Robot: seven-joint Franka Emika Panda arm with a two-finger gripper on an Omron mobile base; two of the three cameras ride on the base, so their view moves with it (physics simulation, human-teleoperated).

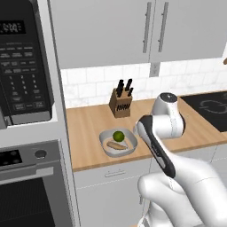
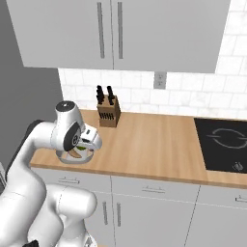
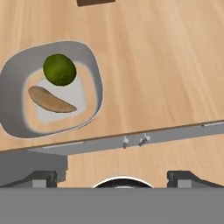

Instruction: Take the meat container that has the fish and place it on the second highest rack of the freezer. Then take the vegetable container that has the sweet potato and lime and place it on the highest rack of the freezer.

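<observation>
The vegetable container (image 3: pixel 92 65) is a shallow grey tray near the counter's front edge. It holds a round green lime (image 3: pixel 60 69) and a tan tapered sweet potato (image 3: pixel 50 99). The left base view shows the same container (image 1: pixel 106 135) with the lime (image 1: pixel 118 136) and sweet potato (image 1: pixel 116 145) in it. In the right base view, my arm hides most of the container (image 2: pixel 67 159). My gripper (image 3: pixel 114 177) hangs above the counter's front edge, to one side of the tray. It is open and its wide-set fingertips (image 3: pixel 43 177) hold nothing. The meat container, the fish and the freezer are out of view.
A wooden knife block (image 1: pixel 121 103) stands at the back of the wooden counter (image 1: pixel 88 128). A black cooktop (image 2: pixel 224 142) lies to the right. A microwave (image 1: pixel 22 66) and an oven (image 1: pixel 31 186) stand to the left. Grey wall cabinets (image 1: pixel 133 31) hang overhead, with drawers (image 2: pixel 154 190) under the counter.
</observation>
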